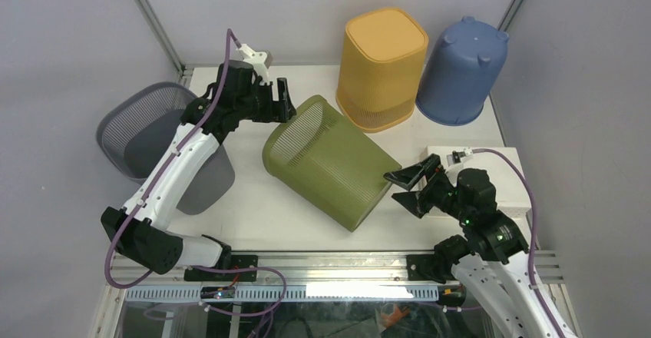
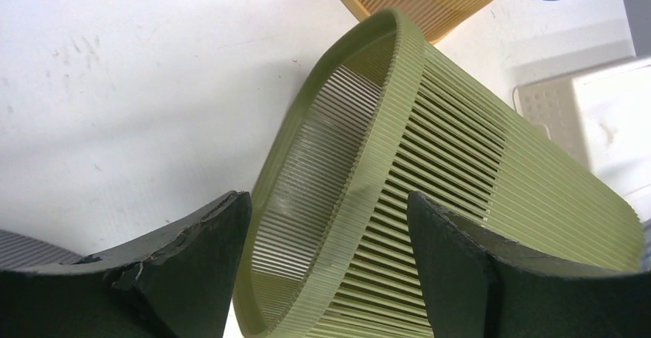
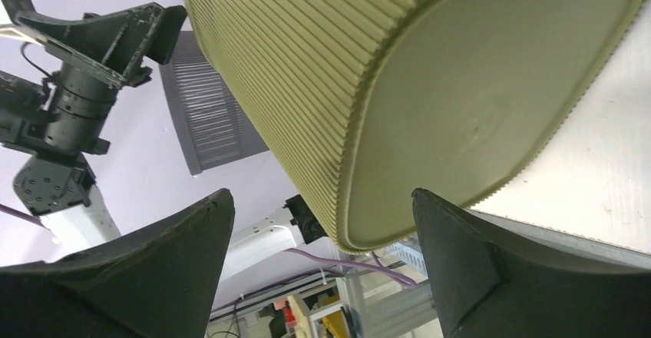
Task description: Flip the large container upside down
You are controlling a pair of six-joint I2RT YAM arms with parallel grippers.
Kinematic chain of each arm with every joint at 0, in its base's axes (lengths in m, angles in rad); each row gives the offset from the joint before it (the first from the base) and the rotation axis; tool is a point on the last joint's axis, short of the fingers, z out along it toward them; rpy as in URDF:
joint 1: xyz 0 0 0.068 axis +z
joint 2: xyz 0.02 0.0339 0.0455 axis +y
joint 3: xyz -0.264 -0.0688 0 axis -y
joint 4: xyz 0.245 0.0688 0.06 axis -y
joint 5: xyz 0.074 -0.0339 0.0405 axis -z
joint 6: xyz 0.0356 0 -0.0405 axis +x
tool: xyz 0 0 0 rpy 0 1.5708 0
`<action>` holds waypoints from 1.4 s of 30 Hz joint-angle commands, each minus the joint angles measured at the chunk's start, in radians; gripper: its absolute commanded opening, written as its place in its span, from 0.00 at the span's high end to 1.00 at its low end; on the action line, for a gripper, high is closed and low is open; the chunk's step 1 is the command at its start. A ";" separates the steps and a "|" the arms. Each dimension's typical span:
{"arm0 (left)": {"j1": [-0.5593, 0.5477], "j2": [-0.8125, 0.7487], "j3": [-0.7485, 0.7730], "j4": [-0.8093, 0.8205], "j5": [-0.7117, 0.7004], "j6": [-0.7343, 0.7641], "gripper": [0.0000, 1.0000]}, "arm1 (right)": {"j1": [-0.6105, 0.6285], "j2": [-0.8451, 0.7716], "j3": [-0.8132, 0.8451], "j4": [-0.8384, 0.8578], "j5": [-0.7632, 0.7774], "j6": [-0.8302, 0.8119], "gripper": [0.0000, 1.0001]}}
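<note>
The green bin (image 1: 330,161) is lying on its side mid-tabletop (image 1: 253,207), mouth facing far left, base facing near right. The left gripper (image 1: 284,100) is hovering at the rim, fingers spread wide, gripping nothing. The right gripper (image 1: 399,188) is sitting just off the base, fingers wide too. Far back, the yellow bin (image 1: 381,65) and the blue bin (image 1: 463,73) are standing upside down.

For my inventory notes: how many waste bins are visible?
4: grey mesh bin at the left edge; olive bin lying on its side, centre; yellow bin inverted at back; blue bin inverted beside it.
</note>
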 commanded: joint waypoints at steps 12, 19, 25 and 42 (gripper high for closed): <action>0.000 0.039 -0.035 -0.021 -0.160 0.022 0.23 | 0.003 0.067 -0.073 0.370 -0.044 0.108 0.10; 0.000 0.070 -0.052 -0.010 -0.158 0.029 0.23 | 0.008 0.114 -0.014 0.436 -0.072 0.072 0.10; 0.000 0.070 -0.052 -0.002 -0.146 0.035 0.23 | 0.009 0.163 0.082 0.505 -0.095 0.049 0.10; 0.000 0.091 -0.060 0.034 -0.118 0.041 0.23 | 0.041 0.346 0.341 0.383 -0.028 -0.131 0.10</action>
